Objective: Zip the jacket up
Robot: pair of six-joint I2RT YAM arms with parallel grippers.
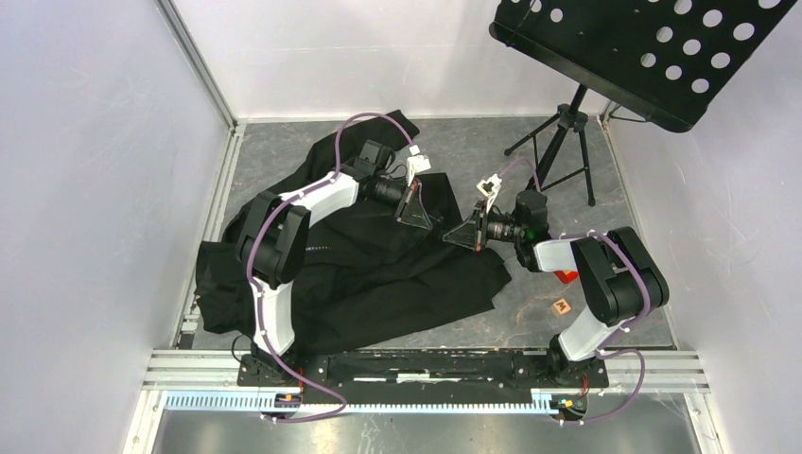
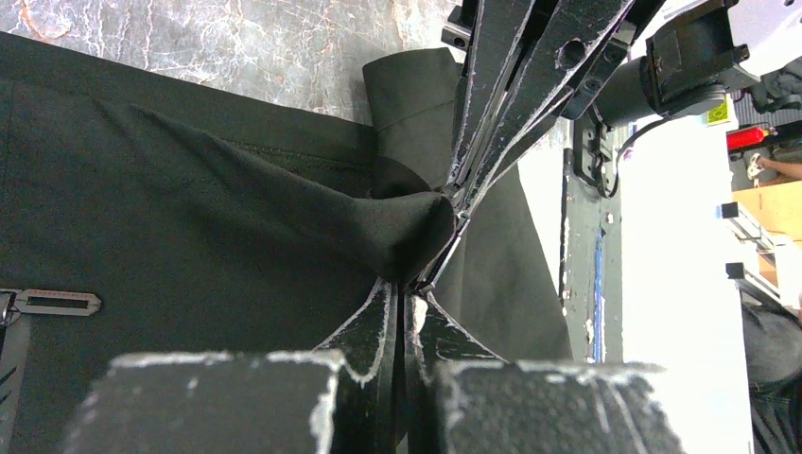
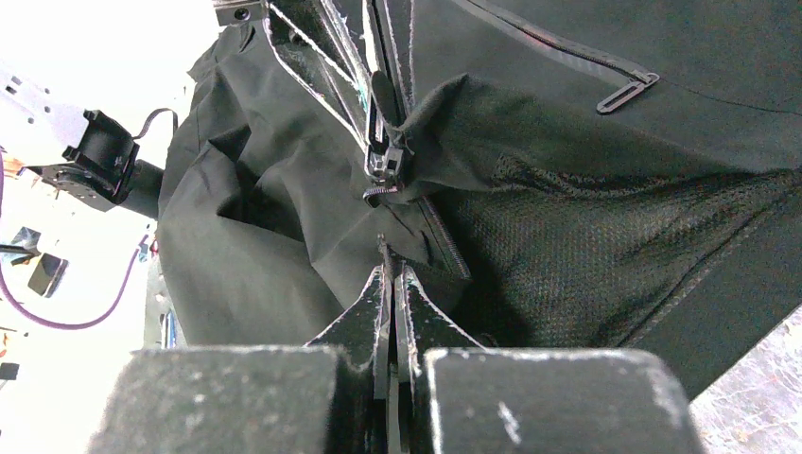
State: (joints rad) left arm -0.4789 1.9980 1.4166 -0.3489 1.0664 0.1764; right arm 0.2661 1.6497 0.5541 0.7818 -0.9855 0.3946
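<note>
The black jacket [image 1: 378, 270] lies crumpled across the left and middle of the grey table. My left gripper [image 1: 416, 206] is over its right part, shut on a fold of the fabric [image 2: 411, 222]. My right gripper [image 1: 470, 234] faces it from the right, a short way off, and is shut on the jacket's front edge by the zipper teeth [image 3: 444, 236]. The metal zipper slider [image 3: 383, 163] hangs just beyond my right fingertips [image 3: 405, 284], between the two grippers. The other arm's fingers [image 2: 496, 95] meet mine at the fold. A pocket zipper pull [image 2: 57, 303] lies flat on the fabric.
A black perforated music stand [image 1: 643, 57] on a tripod [image 1: 558, 142] stands at the back right. A small brown tile [image 1: 562, 306] and a red object [image 1: 566, 276] lie by the right arm. White walls enclose the table; a metal rail [image 1: 426, 364] runs along the near edge.
</note>
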